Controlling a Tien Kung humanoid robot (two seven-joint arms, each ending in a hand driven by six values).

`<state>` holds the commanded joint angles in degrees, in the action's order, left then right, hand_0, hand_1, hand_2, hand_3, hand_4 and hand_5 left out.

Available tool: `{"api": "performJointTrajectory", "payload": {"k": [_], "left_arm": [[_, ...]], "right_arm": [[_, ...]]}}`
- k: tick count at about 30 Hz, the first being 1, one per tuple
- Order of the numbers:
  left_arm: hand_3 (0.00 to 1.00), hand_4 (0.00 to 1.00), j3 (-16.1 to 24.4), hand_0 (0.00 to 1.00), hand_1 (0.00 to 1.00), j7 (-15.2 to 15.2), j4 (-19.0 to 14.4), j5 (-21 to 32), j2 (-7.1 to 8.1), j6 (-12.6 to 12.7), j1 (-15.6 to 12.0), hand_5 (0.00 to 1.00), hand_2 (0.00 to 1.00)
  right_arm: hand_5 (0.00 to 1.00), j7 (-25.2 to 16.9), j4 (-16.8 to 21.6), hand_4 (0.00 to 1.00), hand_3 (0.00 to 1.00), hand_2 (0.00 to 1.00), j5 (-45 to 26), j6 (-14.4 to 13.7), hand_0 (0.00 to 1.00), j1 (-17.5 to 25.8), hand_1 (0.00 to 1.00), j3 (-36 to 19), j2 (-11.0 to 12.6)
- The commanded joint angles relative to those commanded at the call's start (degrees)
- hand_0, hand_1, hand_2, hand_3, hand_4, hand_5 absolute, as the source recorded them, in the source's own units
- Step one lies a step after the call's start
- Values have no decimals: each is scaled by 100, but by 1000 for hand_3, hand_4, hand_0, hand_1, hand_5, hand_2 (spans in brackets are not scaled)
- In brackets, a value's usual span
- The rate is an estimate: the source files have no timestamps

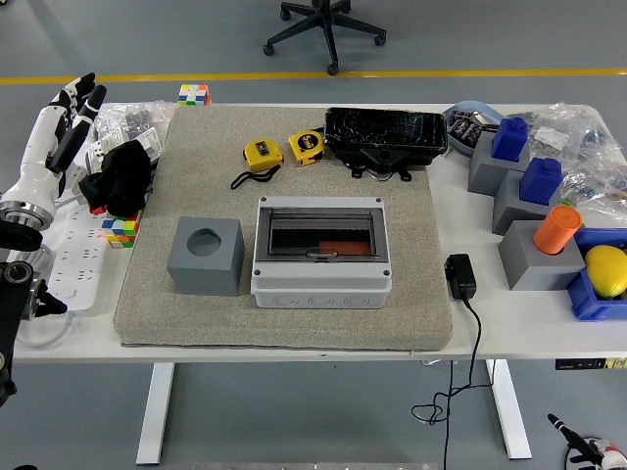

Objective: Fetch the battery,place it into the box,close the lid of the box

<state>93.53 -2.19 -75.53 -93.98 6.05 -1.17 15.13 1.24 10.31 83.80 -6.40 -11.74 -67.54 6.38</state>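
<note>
A grey box (320,251) with a dark window lid sits on the beige mat (284,318) in the middle of the table; the lid lies flat and an orange-red item shows through it. I cannot pick out a battery with certainty. My left hand (71,113) hovers at the table's far left edge, fingers stretched out straight and holding nothing, well left of the box. The right hand shows partly at the bottom right corner.
A grey cube with a round hole (205,255) stands left of the box. Two yellow tape measures (263,154) and a black case (385,135) lie behind it. Grey blocks with blue and orange parts (534,215) crowd the right; a black charger (460,276) lies by the mat.
</note>
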Motion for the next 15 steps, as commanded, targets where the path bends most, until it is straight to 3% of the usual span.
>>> {"api": "performJointTrajectory", "payload": {"k": [6, 10, 12, 15], "left_arm": [[807, 994, -112, 877, 870, -132, 190, 864, -12, -235, -67, 998, 821], [807, 994, -104, 877, 870, -238, 222, 983, -42, -314, -100, 998, 821], [842, 998, -97, 935, 925, -288, 236, 1019, -51, -335, -101, 998, 871], [842, 998, -172, 935, 925, -308, 263, 1416, -55, -406, -114, 998, 871]], "right_arm": [[998, -5, 0, 998, 823, 747, -81, -4, 831, 1, 767, 111, -20], [998, -1, 0, 998, 823, 747, -77, 0, 831, 10, 767, 117, -29], [998, 5, 0, 998, 823, 747, -53, 1, 831, 11, 768, 98, -22], [998, 9, 0, 998, 823, 747, -49, 0, 831, 10, 768, 92, -15]]}}
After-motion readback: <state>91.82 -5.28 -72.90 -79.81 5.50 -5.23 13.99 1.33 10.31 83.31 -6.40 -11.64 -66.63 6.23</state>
